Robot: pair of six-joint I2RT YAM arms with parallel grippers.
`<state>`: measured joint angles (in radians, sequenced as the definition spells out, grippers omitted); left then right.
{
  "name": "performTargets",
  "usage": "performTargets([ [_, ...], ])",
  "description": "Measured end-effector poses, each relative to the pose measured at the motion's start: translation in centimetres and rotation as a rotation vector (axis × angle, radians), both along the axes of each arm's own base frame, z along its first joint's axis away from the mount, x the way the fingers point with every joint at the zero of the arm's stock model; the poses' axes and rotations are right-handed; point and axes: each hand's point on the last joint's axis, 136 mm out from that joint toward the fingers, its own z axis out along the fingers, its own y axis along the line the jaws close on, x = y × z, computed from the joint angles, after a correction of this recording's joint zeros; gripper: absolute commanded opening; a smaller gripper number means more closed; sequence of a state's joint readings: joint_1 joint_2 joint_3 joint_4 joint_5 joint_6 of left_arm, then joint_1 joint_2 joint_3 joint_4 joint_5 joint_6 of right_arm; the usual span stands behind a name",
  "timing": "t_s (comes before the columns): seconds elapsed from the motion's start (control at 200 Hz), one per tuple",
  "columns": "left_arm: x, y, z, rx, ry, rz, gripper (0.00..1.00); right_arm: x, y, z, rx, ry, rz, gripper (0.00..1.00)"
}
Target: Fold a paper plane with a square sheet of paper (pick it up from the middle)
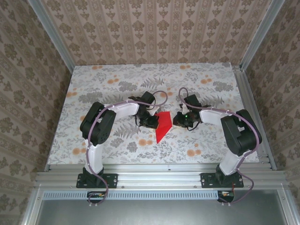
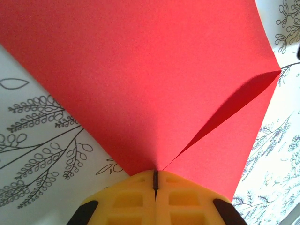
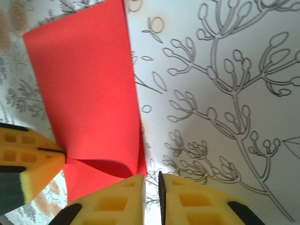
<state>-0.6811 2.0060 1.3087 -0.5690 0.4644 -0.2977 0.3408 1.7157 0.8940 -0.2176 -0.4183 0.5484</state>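
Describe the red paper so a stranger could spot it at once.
On the flowered table, look at its middle, where the left gripper and right gripper nearly meet. The red paper sits there, pinched by the left gripper. It is the one plain bright red thing, folded to a point.

Matt, smooth red square sheet of paper (image 2: 140, 70); matt printed table cover (image 1: 197, 79); brushed-metal frame (image 1: 159, 176).
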Motion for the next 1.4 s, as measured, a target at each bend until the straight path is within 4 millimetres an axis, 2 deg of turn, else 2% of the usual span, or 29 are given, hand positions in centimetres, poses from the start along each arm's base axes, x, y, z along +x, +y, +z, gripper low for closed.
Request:
performTargets([
  [0.19, 0.0, 0.0, 0.0, 0.004, 0.005, -0.001, 0.05, -0.1, 0.4, 0.2, 0.01, -0.004, 0.011, 0.19],
  [0.59, -0.1, -0.1, 0.1, 0.021, 0.005, -0.009, 0.05, 0.1, 2.7, 0.8, 0.044, -0.032, 0.066, 0.18],
  [0.755, -0.2, -0.1, 0.1, 0.029, 0.004, -0.012, 0.05, -0.6, 3.9, -0.1, 0.043, -0.016, 0.102, 0.18],
  [0.875, -0.3, -0.1, 0.1, 0.033, 0.007, -0.012, 0.05, -1.0, 4.0, -1.2, 0.033, 0.012, 0.108, 0.17],
  [1.4, -0.2, -0.2, 0.6, 0.032, 0.012, -0.013, 0.05, -1.0, 4.1, -1.3, 0.032, -0.003, 0.137, 0.16],
])
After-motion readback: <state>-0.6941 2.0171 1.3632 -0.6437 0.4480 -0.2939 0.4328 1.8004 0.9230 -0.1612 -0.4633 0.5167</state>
